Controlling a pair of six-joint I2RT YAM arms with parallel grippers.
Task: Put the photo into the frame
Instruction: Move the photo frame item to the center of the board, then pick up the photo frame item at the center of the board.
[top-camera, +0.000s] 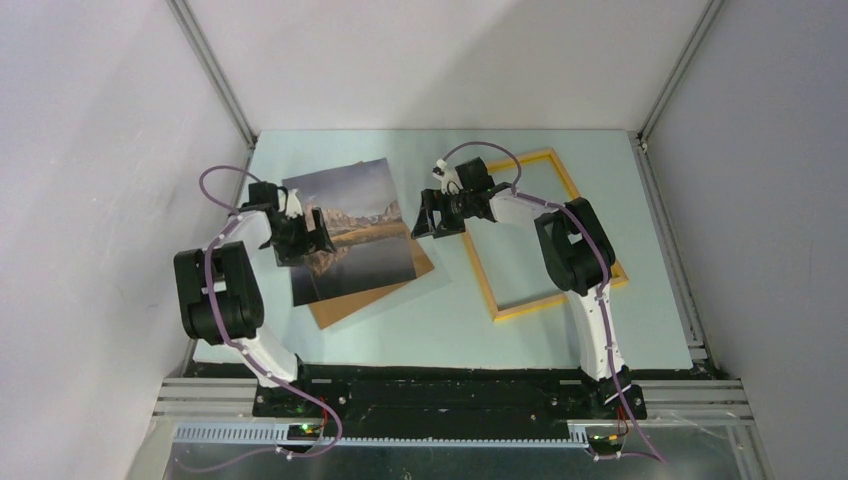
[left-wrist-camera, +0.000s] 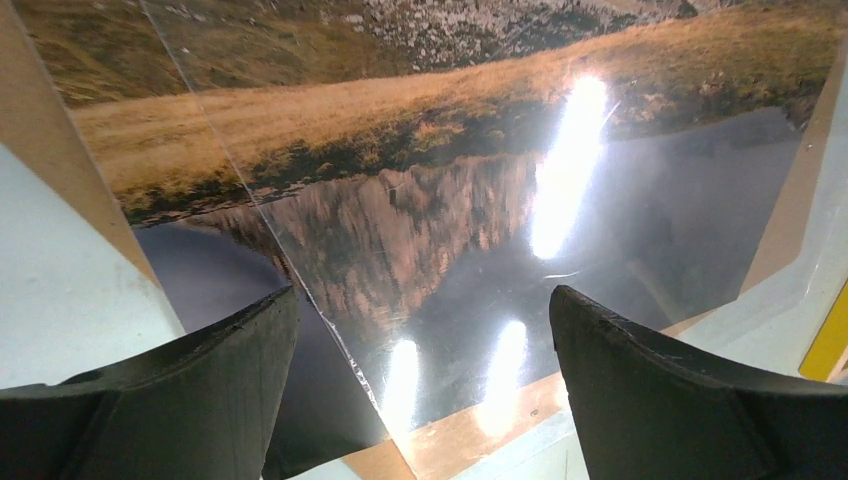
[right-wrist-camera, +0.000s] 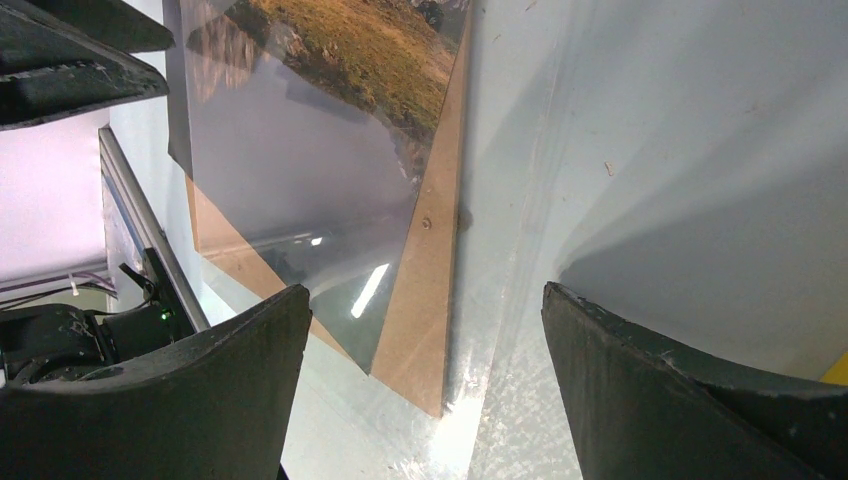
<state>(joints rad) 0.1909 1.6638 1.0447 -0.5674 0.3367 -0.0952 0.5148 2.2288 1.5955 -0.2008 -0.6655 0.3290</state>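
Note:
The photo, a mountain mirrored in a lake, lies face up left of centre on a brown backing board. The frame, with narrow yellow-orange edges, lies flat to the right, and the table shows through it. My left gripper hovers over the photo's left part, jaws wide open and holding nothing. In the left wrist view the photo fills the space beyond the open left gripper. My right gripper stands open between photo and frame. In the right wrist view the open right gripper hangs above the board's corner.
A thin glossy clear sheet seems to lie over part of the photo; its edge runs diagonally across it. A yellow sliver of the frame shows at the right. Grey walls and metal rails bound the pale table.

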